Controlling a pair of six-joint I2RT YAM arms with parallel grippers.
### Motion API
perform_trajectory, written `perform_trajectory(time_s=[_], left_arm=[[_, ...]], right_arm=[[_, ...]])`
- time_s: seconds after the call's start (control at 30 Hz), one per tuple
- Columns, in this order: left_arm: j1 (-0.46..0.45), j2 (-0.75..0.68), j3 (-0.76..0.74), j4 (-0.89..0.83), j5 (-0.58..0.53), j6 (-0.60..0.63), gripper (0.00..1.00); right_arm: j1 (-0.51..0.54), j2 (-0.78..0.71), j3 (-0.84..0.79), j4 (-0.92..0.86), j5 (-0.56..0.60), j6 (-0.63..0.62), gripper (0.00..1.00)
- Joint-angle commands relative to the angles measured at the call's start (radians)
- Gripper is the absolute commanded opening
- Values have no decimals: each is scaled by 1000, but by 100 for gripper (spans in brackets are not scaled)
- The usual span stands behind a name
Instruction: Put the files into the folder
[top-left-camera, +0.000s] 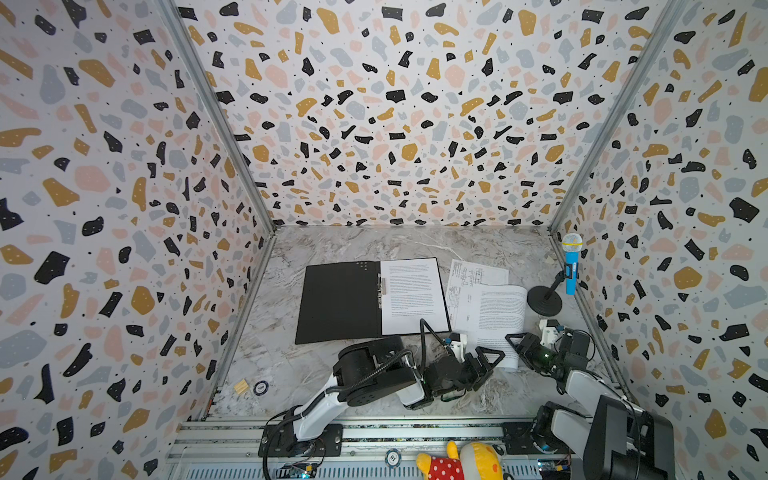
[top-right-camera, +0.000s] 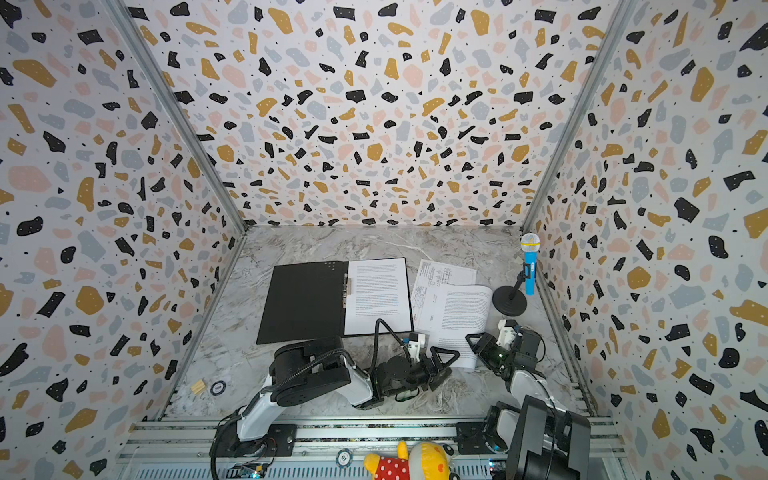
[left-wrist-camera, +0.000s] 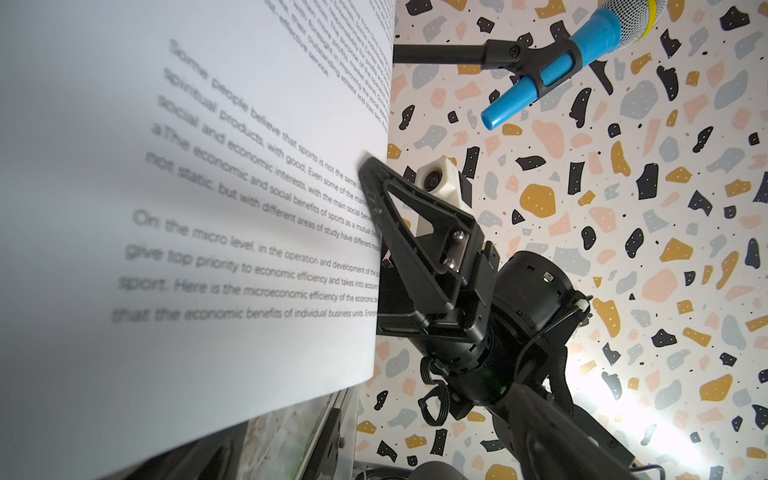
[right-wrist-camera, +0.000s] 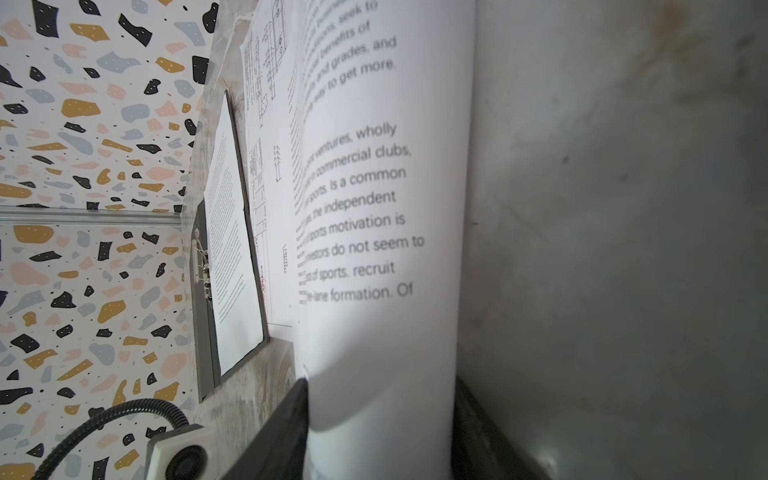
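- The left arm reaches from its base on the near rail low across the worktop (top-left-camera: 291, 370) toward the right, forearm bent at the elbow and wrist turned sideways.
- The folder (top-left-camera: 340, 303) lies open and flat on the worktop, black inside facing up. Its left cover is bare and a metal clip (top-left-camera: 381, 286) runs along the spine.
- The folder's right half holds one printed text sheet (top-left-camera: 411, 295), lying flat and square within the cover.
- The left gripper (top-left-camera: 492, 363) lies just past the folder's near right corner with its jaws apart and nothing between them. It sits at the near corner of the curled text sheet (top-left-camera: 498, 316); I cannot tell whether it touches.
- The drawing sheet (top-left-camera: 473, 274) lies flat on the worktop just right of the folder, outside it.
- The curled text sheet rests partly on the drawing sheet, its right edge rolled upward.
- The right arm comes in from the near right, and the right gripper (top-left-camera: 513, 338) is half open around that rolled edge. In the right wrist view the paper passes between its dark fingers (right-wrist-camera: 291, 424).
- A blue microphone (top-left-camera: 571, 266) stands on a black stand by the right wall.
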Motion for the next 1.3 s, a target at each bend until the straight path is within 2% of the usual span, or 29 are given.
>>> perform_trajectory(time_s=[0.0,1.27], left_arm=[[-7,24,-13,22,-37,-27,96],[-24,-17,-19,49,-151,13,59]], right_arm=[[-3,-22,-4,-38,10,-25,54],[-6,-96,-32,-69,34,-12,54]])
